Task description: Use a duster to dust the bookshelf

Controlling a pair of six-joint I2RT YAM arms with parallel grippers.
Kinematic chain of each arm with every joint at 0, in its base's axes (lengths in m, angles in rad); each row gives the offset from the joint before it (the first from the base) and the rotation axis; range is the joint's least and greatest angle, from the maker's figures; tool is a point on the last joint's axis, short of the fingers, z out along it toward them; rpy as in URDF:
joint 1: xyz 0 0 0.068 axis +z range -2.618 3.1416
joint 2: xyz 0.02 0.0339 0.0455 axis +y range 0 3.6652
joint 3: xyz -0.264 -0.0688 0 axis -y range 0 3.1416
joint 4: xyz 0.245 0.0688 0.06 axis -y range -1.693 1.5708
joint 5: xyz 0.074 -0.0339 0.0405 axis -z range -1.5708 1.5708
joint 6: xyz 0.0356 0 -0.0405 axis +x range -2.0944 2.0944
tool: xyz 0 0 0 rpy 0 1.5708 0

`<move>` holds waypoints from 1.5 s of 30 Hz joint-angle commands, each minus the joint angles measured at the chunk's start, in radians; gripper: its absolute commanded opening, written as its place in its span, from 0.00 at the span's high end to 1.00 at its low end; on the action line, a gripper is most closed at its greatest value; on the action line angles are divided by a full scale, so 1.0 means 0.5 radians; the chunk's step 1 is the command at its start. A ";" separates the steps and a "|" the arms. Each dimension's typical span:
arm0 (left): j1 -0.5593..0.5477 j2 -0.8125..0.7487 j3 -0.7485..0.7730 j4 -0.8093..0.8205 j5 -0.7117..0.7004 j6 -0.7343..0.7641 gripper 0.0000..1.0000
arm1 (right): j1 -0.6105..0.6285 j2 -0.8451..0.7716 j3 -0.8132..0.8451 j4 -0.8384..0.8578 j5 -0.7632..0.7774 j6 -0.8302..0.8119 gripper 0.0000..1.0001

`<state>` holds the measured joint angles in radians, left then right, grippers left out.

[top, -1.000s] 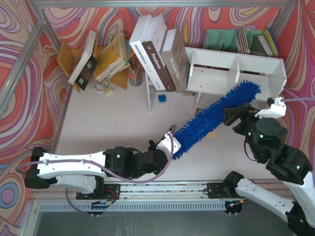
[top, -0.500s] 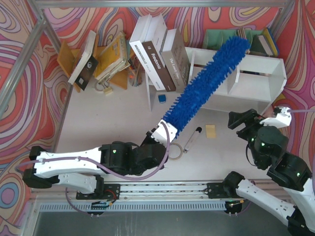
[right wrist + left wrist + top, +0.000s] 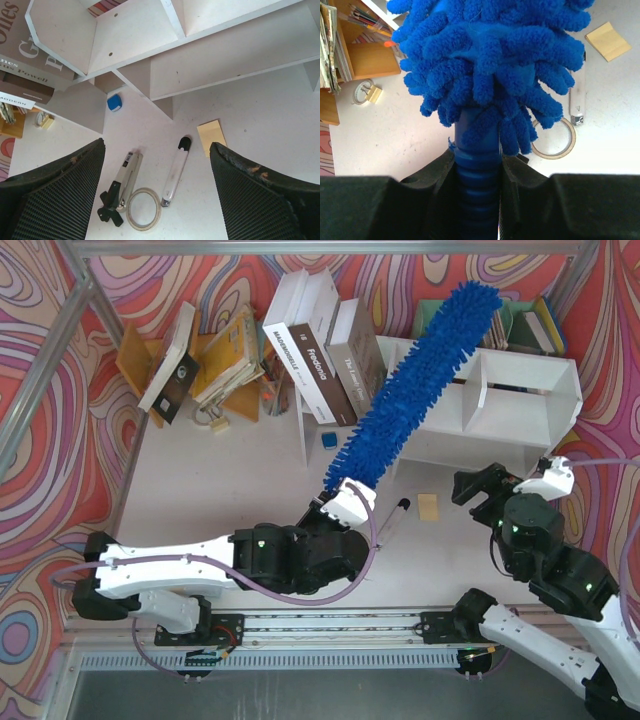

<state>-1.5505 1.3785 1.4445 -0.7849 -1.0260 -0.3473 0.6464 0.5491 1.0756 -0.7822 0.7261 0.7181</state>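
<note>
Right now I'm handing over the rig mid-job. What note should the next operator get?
Left tool: shut on the handle of the duster.
Right tool: open and empty, above the table in front of the bookshelf.
Duster: head angled across the bookshelf's left compartment, tip past the back edge. Contact with the shelf cannot be told.
Done: duster in hand and at the shelf.
Left: probably sweep both compartments and the top board.
</note>
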 commanded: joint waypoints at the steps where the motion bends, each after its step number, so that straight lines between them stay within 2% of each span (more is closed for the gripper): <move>1: 0.022 -0.019 0.069 0.139 -0.135 0.058 1.00 | -0.014 -0.025 -0.034 0.068 -0.018 0.028 0.23; 3: 0.051 -0.012 0.066 0.141 -0.044 0.061 1.00 | -0.013 -0.026 -0.037 0.173 -0.170 -0.076 0.23; 9: 0.166 -0.031 -0.016 0.177 0.314 -0.002 1.00 | -0.013 -0.011 -0.033 0.681 -0.910 -0.347 0.17; 14: 0.198 -0.150 -0.158 0.350 0.571 0.076 1.00 | -0.013 0.130 0.062 0.738 -1.111 -0.305 0.12; 20: 0.189 -0.147 -0.231 0.474 0.769 0.174 1.00 | -0.014 0.254 0.073 0.776 -1.090 -0.027 0.10; 26: 0.133 -0.212 -0.365 0.718 0.861 0.274 1.00 | -0.014 0.240 0.046 0.630 -0.759 0.249 0.11; 32: 0.087 -0.225 -0.421 0.837 0.918 0.358 1.00 | -0.013 0.255 0.019 0.552 -0.651 0.417 0.23; 34: 0.085 -0.226 -0.426 0.860 0.928 0.369 1.00 | -0.014 0.258 0.009 0.547 -0.634 0.452 0.32; 37: 0.085 -0.230 -0.446 0.895 0.940 0.378 1.00 | -0.014 0.242 -0.003 0.502 -0.569 0.533 0.52; 41: 0.085 -0.258 -0.514 0.970 0.942 0.372 0.85 | -0.014 0.198 -0.015 0.427 -0.477 0.702 0.80; 45: 0.085 -0.299 -0.593 1.038 0.954 0.362 0.74 | -0.013 0.178 -0.026 0.317 -0.423 0.904 0.93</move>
<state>-1.5055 1.2816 1.1839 -0.3489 -0.5446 -0.1703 0.6476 0.6567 1.0744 -0.5499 0.4198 1.0630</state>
